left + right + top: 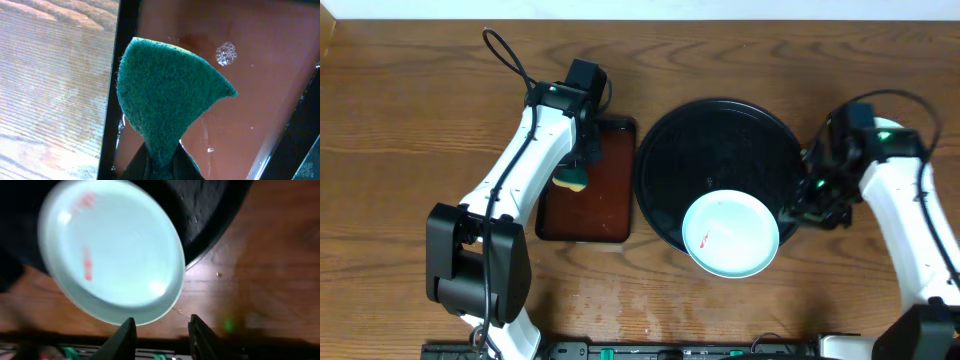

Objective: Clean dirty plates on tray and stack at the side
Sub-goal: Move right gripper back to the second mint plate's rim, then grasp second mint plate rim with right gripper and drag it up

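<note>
One pale mint-white plate (730, 233) with small red smears lies tilted over the front rim of the round black tray (720, 140), partly over the table. In the right wrist view the plate (110, 250) sits just ahead of my fingers, with the black tray (215, 210) behind it. My right gripper (798, 208) (162, 330) is open and empty, right of the plate's edge. My left gripper (582, 160) (165, 167) is shut on a green and yellow sponge (570, 180) (170, 100). Another plate is partly in view behind my right arm.
The rectangular dark brown tray (605, 210) lies left of the black tray, and my left gripper holds the sponge over it. It is wet with a patch of bubbles (226, 53). Bare wood-grain tabletop (400, 120) surrounds both trays.
</note>
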